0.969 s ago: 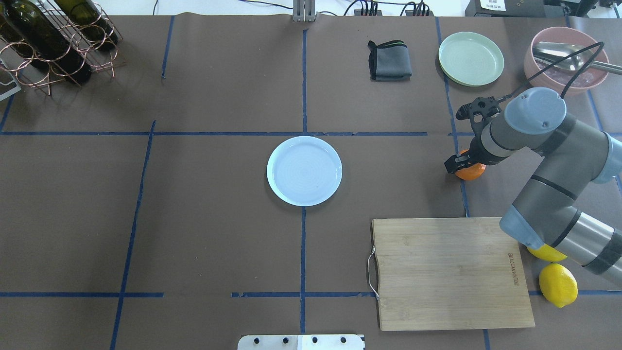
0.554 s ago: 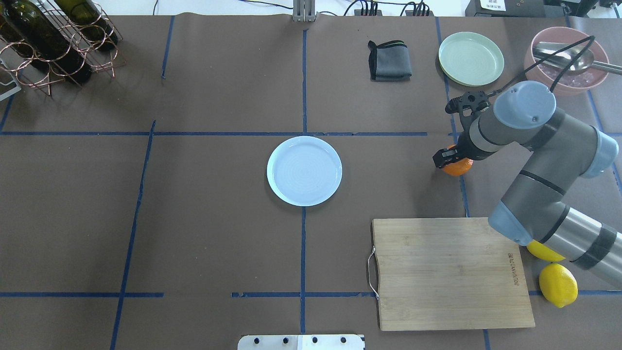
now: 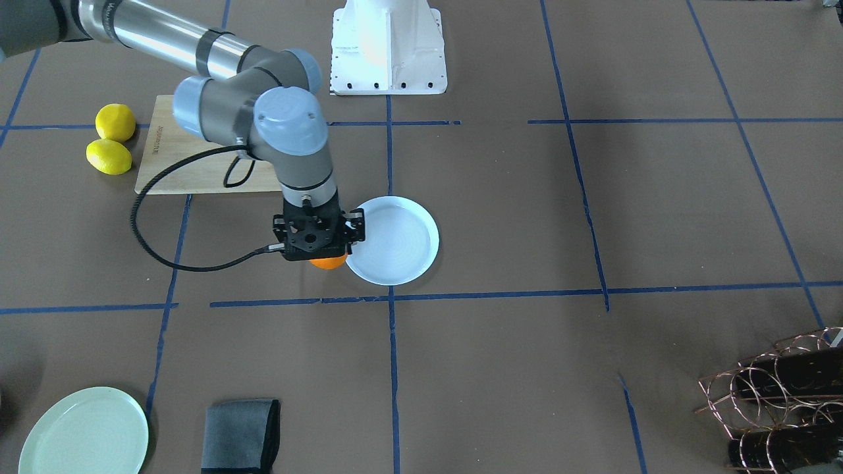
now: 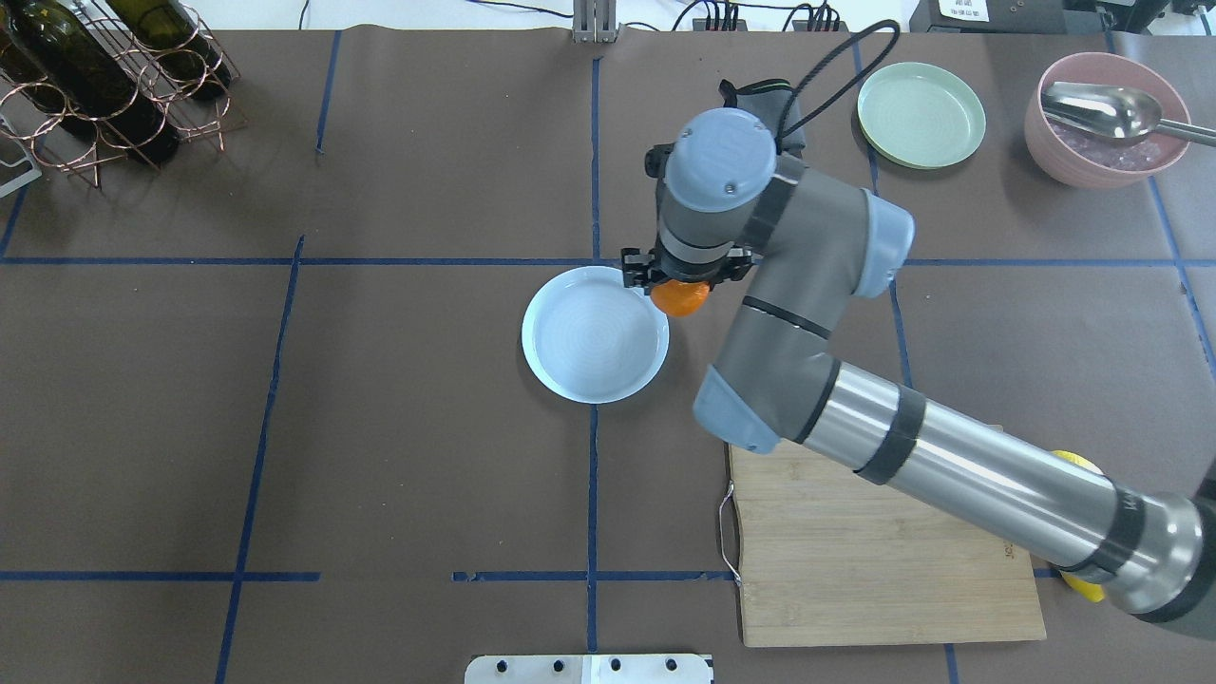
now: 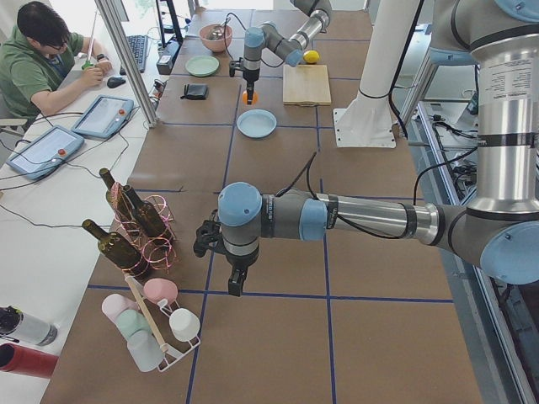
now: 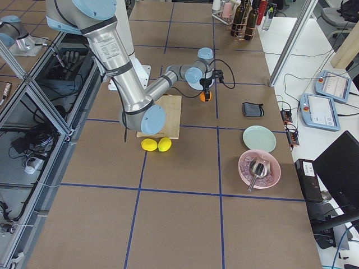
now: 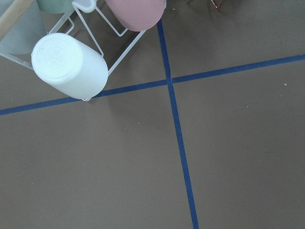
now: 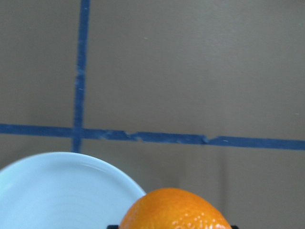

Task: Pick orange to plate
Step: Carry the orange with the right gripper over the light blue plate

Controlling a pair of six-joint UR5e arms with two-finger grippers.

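The orange (image 4: 680,298) hangs above the table in my right gripper (image 4: 680,285), which is shut on it. It is just off the far right rim of the pale blue plate (image 4: 579,342). The front-facing view shows the orange (image 3: 328,262) under the black gripper body, beside the plate (image 3: 395,253). In the right wrist view the orange (image 8: 176,210) fills the bottom edge with the plate's rim (image 8: 71,164) to its left. My left gripper (image 5: 236,282) shows only in the exterior left view, near the bottle rack; I cannot tell whether it is open or shut.
A wooden cutting board (image 4: 855,560) lies at the near right, with two lemons (image 3: 108,157) beside it. A green plate (image 4: 921,114), a grey cloth (image 3: 240,434) and a pink bowl with a spoon (image 4: 1092,142) sit at the far right. A wine rack (image 4: 104,76) stands far left.
My right arm has swung left with the orange, from the table's right side to the plate's far right rim.
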